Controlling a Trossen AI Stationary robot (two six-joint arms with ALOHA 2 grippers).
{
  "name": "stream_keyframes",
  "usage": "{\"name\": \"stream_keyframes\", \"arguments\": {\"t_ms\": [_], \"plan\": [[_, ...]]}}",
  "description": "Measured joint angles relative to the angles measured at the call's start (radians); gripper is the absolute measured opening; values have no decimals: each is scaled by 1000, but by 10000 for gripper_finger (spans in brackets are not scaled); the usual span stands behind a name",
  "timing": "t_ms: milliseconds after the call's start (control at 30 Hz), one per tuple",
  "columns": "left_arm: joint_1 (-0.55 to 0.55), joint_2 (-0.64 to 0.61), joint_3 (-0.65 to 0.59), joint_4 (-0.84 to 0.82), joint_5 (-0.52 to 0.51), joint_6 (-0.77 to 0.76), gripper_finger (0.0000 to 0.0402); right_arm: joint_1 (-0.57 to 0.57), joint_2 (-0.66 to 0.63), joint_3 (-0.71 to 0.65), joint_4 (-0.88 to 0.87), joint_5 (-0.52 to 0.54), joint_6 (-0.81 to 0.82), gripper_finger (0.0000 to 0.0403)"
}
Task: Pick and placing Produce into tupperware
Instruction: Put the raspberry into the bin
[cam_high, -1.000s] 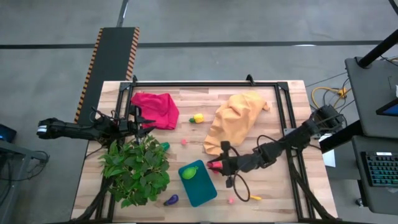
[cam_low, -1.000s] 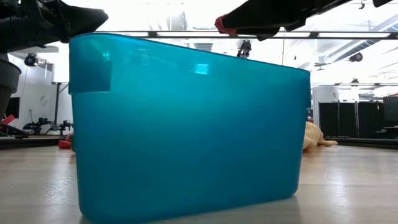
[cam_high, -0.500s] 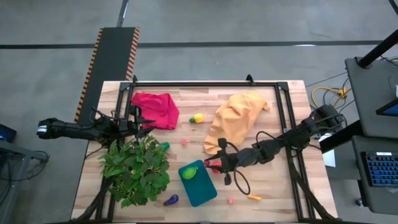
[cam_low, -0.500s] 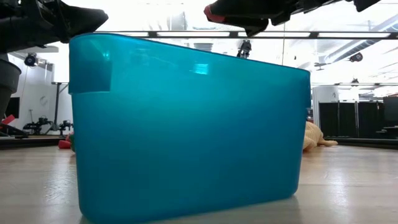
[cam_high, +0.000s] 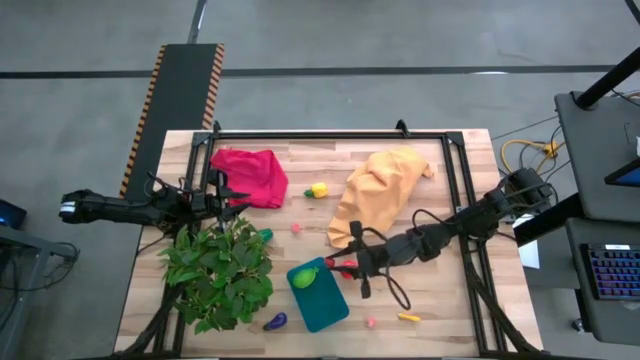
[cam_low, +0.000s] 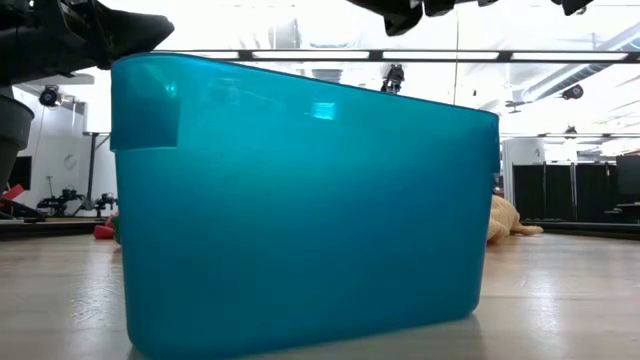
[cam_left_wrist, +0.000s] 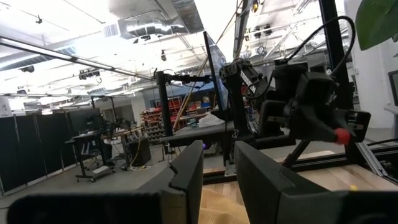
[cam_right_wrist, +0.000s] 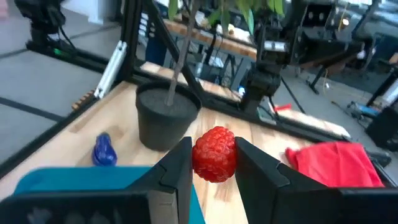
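The teal tupperware (cam_high: 322, 300) stands near the table's front and fills the low view (cam_low: 300, 200); a green piece of produce (cam_high: 306, 277) lies in it. My right gripper (cam_high: 335, 265) is above its far right corner, shut on a red berry (cam_right_wrist: 214, 154). A purple piece (cam_high: 275, 322) lies beside the tupperware's near left corner. A yellow piece (cam_high: 318, 189) and small pink pieces (cam_high: 296, 228) lie farther off on the wood. My left gripper (cam_left_wrist: 217, 171) waits at the table's left, narrowly open, with nothing between its fingers. My right gripper pinches the red berry by its two opposite sides (cam_right_wrist: 198, 157) between its two fingers (cam_right_wrist: 177, 167). The fingers reach in nearly level from the table's right. The berry is lifted clear, above the tupperware's rim.
A potted leafy plant (cam_high: 220, 272) stands left of the tupperware, its black pot (cam_right_wrist: 168, 115) close by. A red cloth (cam_high: 250, 175) and a yellow-orange cloth (cam_high: 375, 195) lie toward the far edge. A small pink piece (cam_high: 371, 322) and a yellow one (cam_high: 408, 317) lie near the front.
My right gripper has risen with the red berry and moved a little toward the table's left, over the tupperware's corner. It has tipped up toward level. In the low view it has climbed nearly out of the picture's top.
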Motion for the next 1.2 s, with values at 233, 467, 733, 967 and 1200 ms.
{"name": "stream_keyframes", "arguments": {"t_ms": [233,467,733,967,1200], "plan": [[0,0,0,0,0,0,78,-1,0,0,117,-80,-40,95],[0,1,0,0,0,0,78,-5,1,0,37,-95,-12,95],[0,1,-1,0,0,0,78,-12,123,8,8,-91,63,95],[0,0,-1,0,0,-1,78,-22,271,91,-18,-91,87,95],[0,7,-1,-1,0,-2,78,-21,294,200,-230,-48,79,95]]}}
